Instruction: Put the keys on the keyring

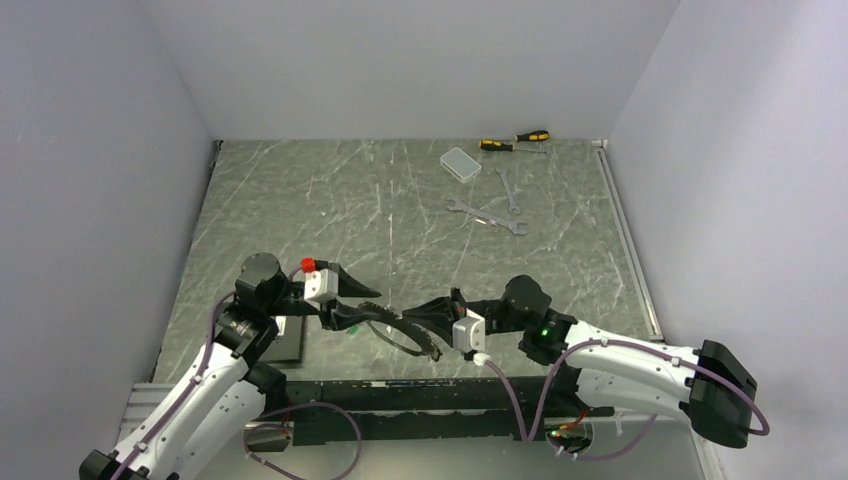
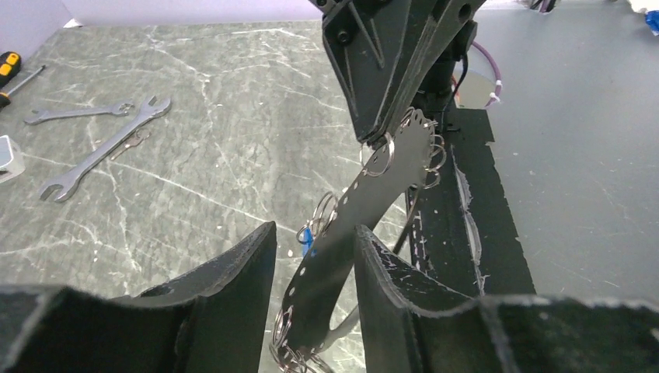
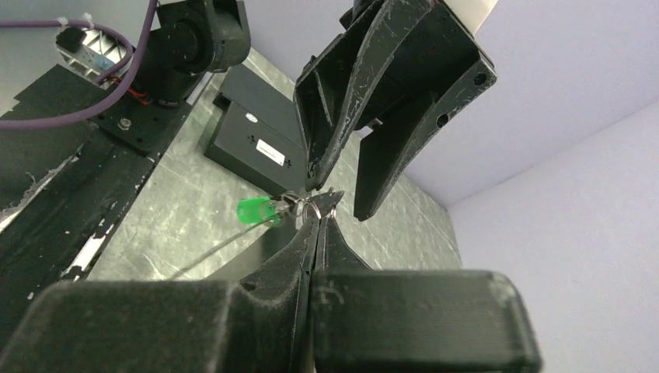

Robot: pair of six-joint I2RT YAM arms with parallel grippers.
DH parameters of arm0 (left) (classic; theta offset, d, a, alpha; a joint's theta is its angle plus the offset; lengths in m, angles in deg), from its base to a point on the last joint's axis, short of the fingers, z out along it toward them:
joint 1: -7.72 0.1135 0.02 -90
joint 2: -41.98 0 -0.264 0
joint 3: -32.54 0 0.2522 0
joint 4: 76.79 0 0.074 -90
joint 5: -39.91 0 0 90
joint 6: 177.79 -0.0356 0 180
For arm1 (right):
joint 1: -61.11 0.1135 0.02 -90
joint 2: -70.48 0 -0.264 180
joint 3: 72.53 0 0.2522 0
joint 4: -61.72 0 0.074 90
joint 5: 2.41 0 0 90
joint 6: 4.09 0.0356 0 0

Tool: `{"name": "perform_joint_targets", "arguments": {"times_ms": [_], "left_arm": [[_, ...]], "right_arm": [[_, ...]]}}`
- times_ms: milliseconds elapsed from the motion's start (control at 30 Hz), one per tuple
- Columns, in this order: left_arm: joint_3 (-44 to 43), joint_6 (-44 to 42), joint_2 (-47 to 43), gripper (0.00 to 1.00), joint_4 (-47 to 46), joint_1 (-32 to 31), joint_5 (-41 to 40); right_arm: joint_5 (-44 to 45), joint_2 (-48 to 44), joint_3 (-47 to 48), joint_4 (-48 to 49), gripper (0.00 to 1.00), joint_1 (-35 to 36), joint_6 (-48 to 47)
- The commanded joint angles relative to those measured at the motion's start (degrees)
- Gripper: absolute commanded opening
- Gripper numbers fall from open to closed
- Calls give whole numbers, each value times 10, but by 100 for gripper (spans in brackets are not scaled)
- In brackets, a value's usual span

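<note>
The keyring (image 2: 377, 194), seen as a curved, flat, perforated silver band hung with small rings, is held above the surface (image 1: 330, 200), passed between the partly spread left claw (image 2: 315, 233), while a small ring (image 2: 378, 158) beside a green-headed key (image 3: 252, 210) is pinched by the tightly closed right claw (image 3: 317, 203).

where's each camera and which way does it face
top external: above and behind the bases, looking down at the table; both arms show
left wrist: on the left arm, facing the right gripper past its own fingers and the keyring
right wrist: on the right arm, facing the left gripper over its own shut fingers
shared: top and left wrist show the wrenches
</note>
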Motion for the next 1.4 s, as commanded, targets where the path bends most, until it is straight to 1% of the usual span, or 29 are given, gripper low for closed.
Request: {"name": "perform_joint_targets", "arguments": {"times_ms": [0, 200, 367, 500, 600, 733, 867, 1033, 1133, 1267, 1367], "left_arm": [[-30, -35, -6, 47, 15, -2, -23], [-48, -43, 3, 47, 51, -2, -38], [-58, -42, -2, 49, 68, -2, -61], [-60, -36, -8, 53, 72, -2, -82], [-65, -34, -10, 53, 78, -2, -94], [-72, -35, -10, 52, 87, -2, -106], [-75, -37, -9, 52, 98, -2, -119], [-82, -45, -3, 51, 115, -2, -142], [-89, -48, 3, 51, 128, -2, -153], [-94, -48, 4, 51, 139, -2, -175], [-95, -47, 0, 52, 143, -2, -201]], "right_arm": [[-15, -27, 14, 44, 0, -2, 16], [-4, -43, 9, 32, 0, -2, 17], [30, -47, 5, 30, 0, -2, 24], [87, -43, 5, 21, 0, -2, 46], [132, -43, 8, 1, 0, -2, 57], [191, -45, 40, -81, 0, 0, 65], [286, -42, 80, -180, 0, 8, 85], [397, -29, 117, -273, 0, 34, 106], [469, 4, 143, -319, 0, 58, 109], [570, 87, 184, -399, 0, 90, 104], [603, 158, 211, -421, 0, 100, 105]]}}
